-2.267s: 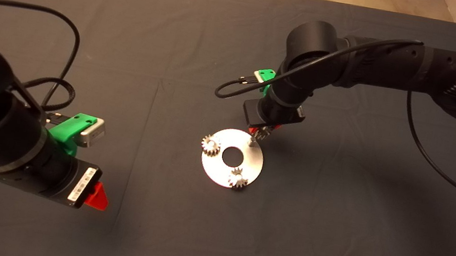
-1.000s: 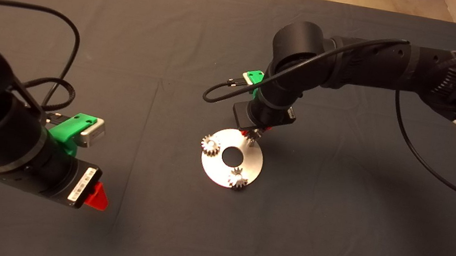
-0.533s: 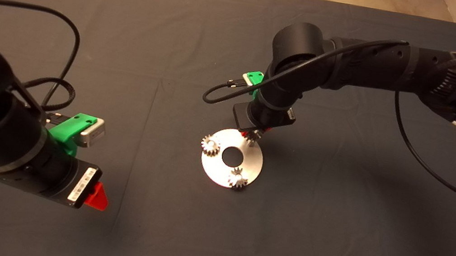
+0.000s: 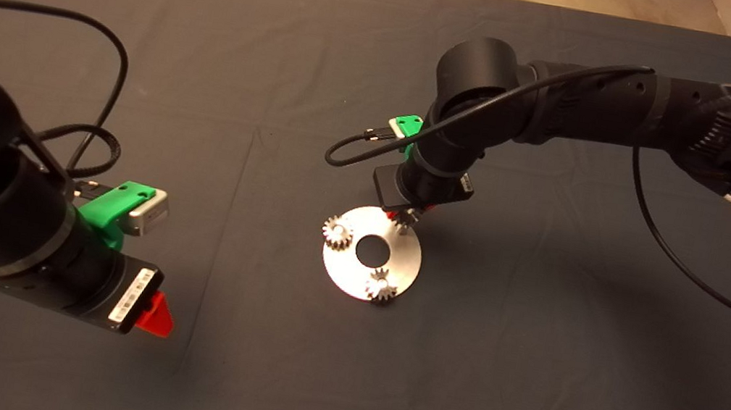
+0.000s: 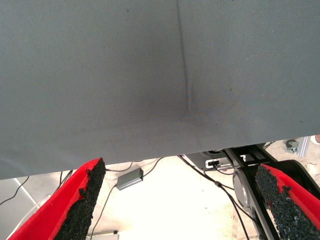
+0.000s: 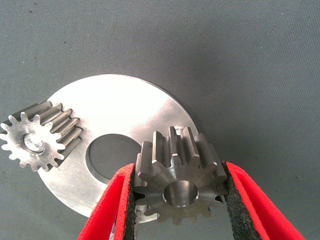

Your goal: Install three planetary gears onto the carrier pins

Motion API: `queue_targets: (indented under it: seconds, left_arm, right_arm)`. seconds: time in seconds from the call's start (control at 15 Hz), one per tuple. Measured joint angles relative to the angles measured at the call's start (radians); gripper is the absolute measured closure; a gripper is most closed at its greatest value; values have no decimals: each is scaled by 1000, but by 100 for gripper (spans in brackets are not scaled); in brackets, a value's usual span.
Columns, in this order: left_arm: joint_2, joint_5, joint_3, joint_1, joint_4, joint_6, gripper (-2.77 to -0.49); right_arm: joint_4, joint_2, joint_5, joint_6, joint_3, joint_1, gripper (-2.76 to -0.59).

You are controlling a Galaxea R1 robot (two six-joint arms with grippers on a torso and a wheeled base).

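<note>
Right gripper (image 6: 177, 200) is pinching the third planetary gear (image 6: 179, 182) over the far rim of the carrier disc (image 4: 404, 259); two gears (image 4: 336, 232) already sit on pins. Left gripper (image 5: 177, 200) parked off left, jaws spread.

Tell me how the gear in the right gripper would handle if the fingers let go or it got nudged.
The gear, clamped between the right gripper's fingers over the disc, looks like solid metal: probably rigid and heavy for its size. Its smooth, shiny faces suggest it could slip, though its teeth press into the gritty pads. Being round, it would likely roll if dropped on edge.
</note>
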Motion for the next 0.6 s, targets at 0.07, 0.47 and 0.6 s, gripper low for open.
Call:
queue_targets:
  seconds: [0.07, 0.47, 0.6]
  left_arm:
    - [0, 0, 0, 0, 0, 0, -218]
    - [0, 0, 0, 0, 0, 0, -218]
    - [0, 0, 0, 0, 0, 0, -218]
  right_arm:
    - [0, 0, 0, 0, 0, 0, -103]
    - [1, -2, 0, 0, 0, -19, -103]
    - [0, -3, 0, 0, 0, -20, -103]
